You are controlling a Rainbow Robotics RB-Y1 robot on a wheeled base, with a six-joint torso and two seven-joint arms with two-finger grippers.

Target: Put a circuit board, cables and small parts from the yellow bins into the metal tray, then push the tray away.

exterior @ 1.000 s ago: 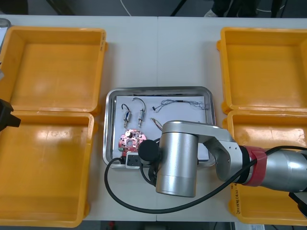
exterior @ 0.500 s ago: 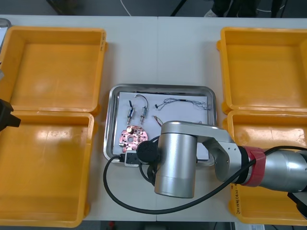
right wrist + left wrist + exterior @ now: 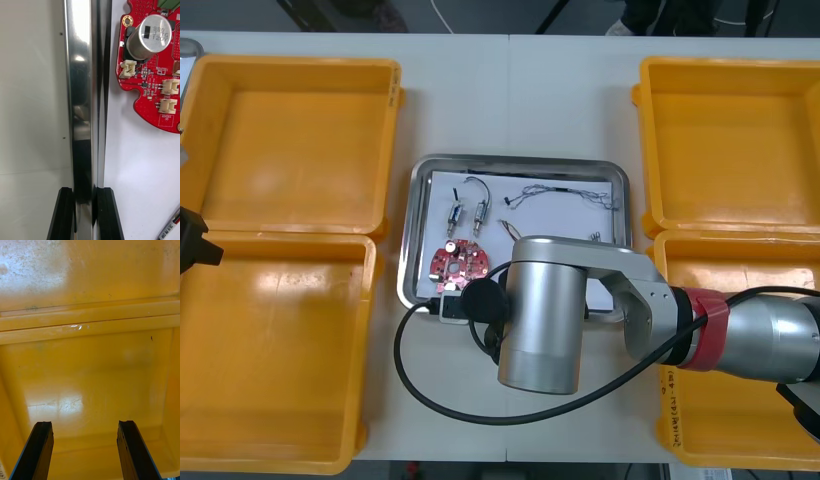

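The right gripper [image 3: 87, 193] pinches the near rim of the tray [image 3: 520, 160], which sits between the bins [image 3: 720, 130] with the board [image 3: 460, 263] and cables [image 3: 565, 193] inside. The push should go straight and level. The left gripper [image 3: 84, 427] hangs spread over one bin.

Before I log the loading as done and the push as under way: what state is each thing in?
metal tray, loaded, white inside, near rim clamped.
circuit board, flat in the tray.
cables, loose in the tray.
small metal parts, lying in the tray.
yellow bins, nothing in them where visible.
right gripper, shut on the tray's rim.
left gripper, open over a left bin.
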